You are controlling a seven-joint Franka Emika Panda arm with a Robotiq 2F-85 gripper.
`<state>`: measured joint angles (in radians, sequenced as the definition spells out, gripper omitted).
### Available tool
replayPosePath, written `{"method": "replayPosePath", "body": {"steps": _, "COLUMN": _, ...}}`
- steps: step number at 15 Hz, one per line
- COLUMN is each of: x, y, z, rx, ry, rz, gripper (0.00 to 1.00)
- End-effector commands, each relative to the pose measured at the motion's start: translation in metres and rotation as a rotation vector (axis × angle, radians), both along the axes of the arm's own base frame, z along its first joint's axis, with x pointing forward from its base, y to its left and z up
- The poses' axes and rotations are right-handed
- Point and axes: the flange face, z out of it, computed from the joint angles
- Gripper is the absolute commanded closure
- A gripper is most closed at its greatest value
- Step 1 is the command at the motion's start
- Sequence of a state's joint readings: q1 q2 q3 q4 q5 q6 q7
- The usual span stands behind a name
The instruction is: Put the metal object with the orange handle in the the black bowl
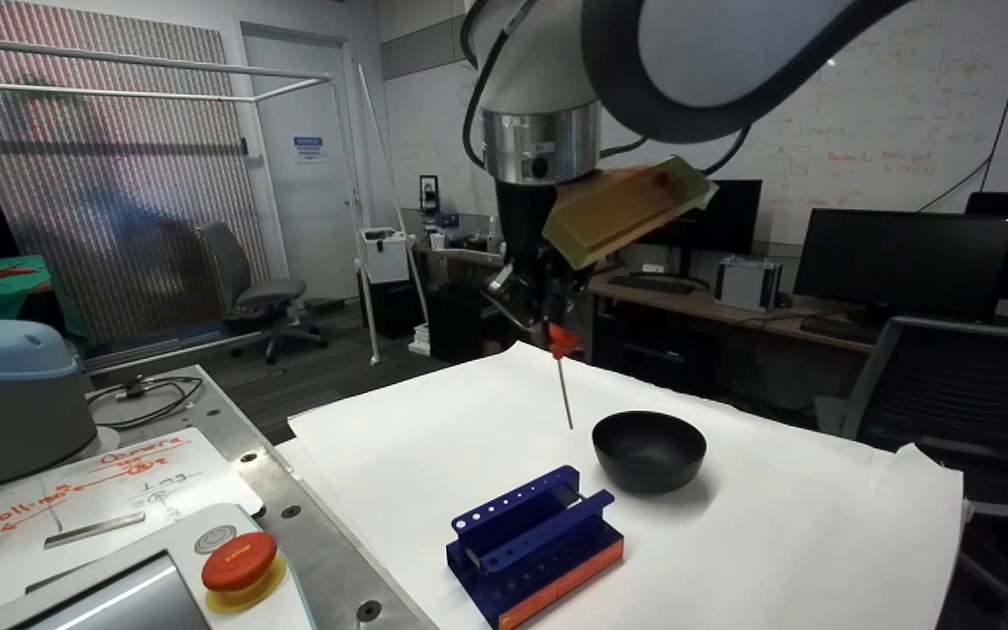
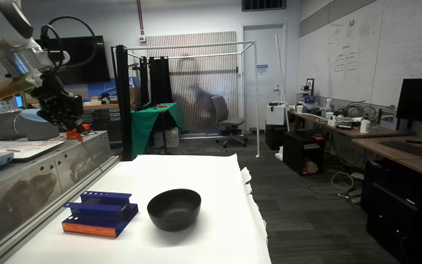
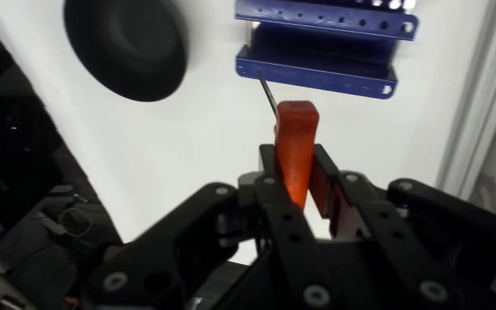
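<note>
My gripper (image 3: pixel 298 160) is shut on the orange handle of the metal object (image 3: pixel 296 125). The metal object also shows in both exterior views (image 1: pixel 563 343) (image 2: pixel 74 135), held above the white table with its thin shaft pointing down at a tilt. The black bowl (image 1: pixel 649 455) stands upright on the table. It also shows in an exterior view (image 2: pixel 174 211) and at the upper left of the wrist view (image 3: pixel 131 47). The gripper is above and off to one side of the bowl; the shaft tip is not over it. The handle's far end is hidden between the fingers.
A blue slotted rack (image 1: pixel 539 547) with an orange strip stands beside the bowl. It also shows in the wrist view (image 3: pixel 317 77). The white table covering (image 2: pixel 229 227) ends at a torn edge. A metal bench (image 2: pixel 82 157) with an emergency stop button (image 1: pixel 240 562) borders the table.
</note>
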<state>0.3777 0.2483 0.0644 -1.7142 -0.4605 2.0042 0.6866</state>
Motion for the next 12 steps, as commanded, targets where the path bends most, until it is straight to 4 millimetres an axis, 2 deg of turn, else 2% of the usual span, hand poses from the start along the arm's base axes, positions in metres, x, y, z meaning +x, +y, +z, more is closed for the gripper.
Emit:
{"method": "replayPosePath", "body": {"steps": 1, "x": -0.002, "y": -0.03, "z": -0.039, "rx": -0.171, "ry": -0.022, "rz": -0.106, "gripper": 0.88}}
{"method": "replayPosePath", "body": {"steps": 3, "x": 0.002, "y": -0.047, "z": -0.073, "rx": -0.271, "ry": -0.029, "rz": -0.14, "gripper": 0.88}}
{"method": "replayPosePath", "body": {"steps": 7, "x": 0.01, "y": -0.083, "z": -0.137, "rx": -0.398, "ry": 0.068, "rz": -0.219, "gripper": 0.88}}
{"method": "replayPosePath", "body": {"steps": 9, "x": 0.016, "y": -0.094, "z": -0.16, "rx": -0.412, "ry": 0.077, "rz": -0.221, "gripper": 0.88}}
{"method": "replayPosePath", "body": {"steps": 12, "x": 0.023, "y": -0.103, "z": -0.177, "rx": -0.428, "ry": 0.052, "rz": -0.225, "gripper": 0.88}}
